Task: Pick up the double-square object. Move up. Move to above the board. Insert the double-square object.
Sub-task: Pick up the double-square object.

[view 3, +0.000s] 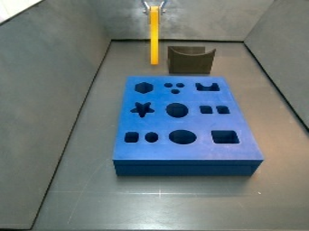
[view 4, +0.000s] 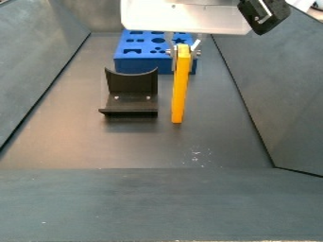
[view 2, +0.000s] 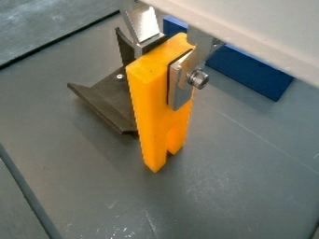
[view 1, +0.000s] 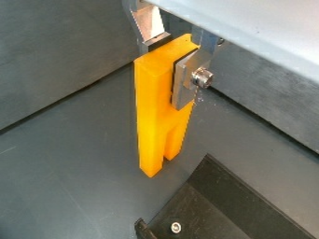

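Pincer (view 2: 171, 58) is clamped on the top end of the double-square object (view 2: 159, 107), silver finger (view 2: 184, 81) flat against its side. The bar hangs vertical, prongs down, apparently clear of the bench (view 4: 190, 151) — likely so the prongs enter the cutout straight. It is beside the fixture (view 4: 128, 92), short of the board (view 3: 187, 122). Probably lift done; transfer over the board pending.

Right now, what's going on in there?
The gripper holds the yellow bar upright by its top end, prongs pointing down. In a side view the bar hangs beside the fixture, with its tip at or just above the floor; I cannot tell which. It is not yet over the board, whose cutouts are all empty.
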Available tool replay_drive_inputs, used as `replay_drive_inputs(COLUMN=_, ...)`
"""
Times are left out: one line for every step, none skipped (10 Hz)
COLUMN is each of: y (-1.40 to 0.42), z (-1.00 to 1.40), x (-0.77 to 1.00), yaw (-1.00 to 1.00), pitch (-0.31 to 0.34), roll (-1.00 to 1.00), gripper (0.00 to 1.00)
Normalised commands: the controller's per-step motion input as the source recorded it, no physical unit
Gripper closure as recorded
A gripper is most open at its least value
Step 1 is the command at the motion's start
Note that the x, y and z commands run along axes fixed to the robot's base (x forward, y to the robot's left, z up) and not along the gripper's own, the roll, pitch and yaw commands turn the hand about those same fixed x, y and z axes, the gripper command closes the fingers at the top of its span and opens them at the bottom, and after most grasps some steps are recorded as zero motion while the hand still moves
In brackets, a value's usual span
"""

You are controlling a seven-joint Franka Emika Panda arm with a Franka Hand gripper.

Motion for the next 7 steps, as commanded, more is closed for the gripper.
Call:
replay_drive_inputs(y=0.0, z=0.0, x=0.0, yaw=0.0, pitch=0.0, roll=0.0, gripper=1.0)
replay_drive_inputs(y=0.0, z=0.0, x=0.0, yaw=0.0, pitch=0.0, roll=0.0, gripper=1.0)
replay_drive_inputs(y=0.0, z=0.0, x=0.0, yaw=0.0, pitch=0.0, roll=0.0, gripper=1.0)
replay_drive_inputs(y=0.0, z=0.0, x=0.0, yaw=0.0, pitch=0.0, roll=0.0, gripper=1.0)
replay_drive_inputs(y=0.0, z=0.0, x=0.0, yaw=0.0, pitch=0.0, roll=0.0, gripper=1.0)
replay_drive_inputs(y=0.0, z=0.0, x=0.0, yaw=0.0, pitch=0.0, roll=0.0, gripper=1.0)
replay_drive_inputs(y=0.0, z=0.0, x=0.0, yaw=0.0, pitch=0.0, roll=0.0, gripper=1.0)
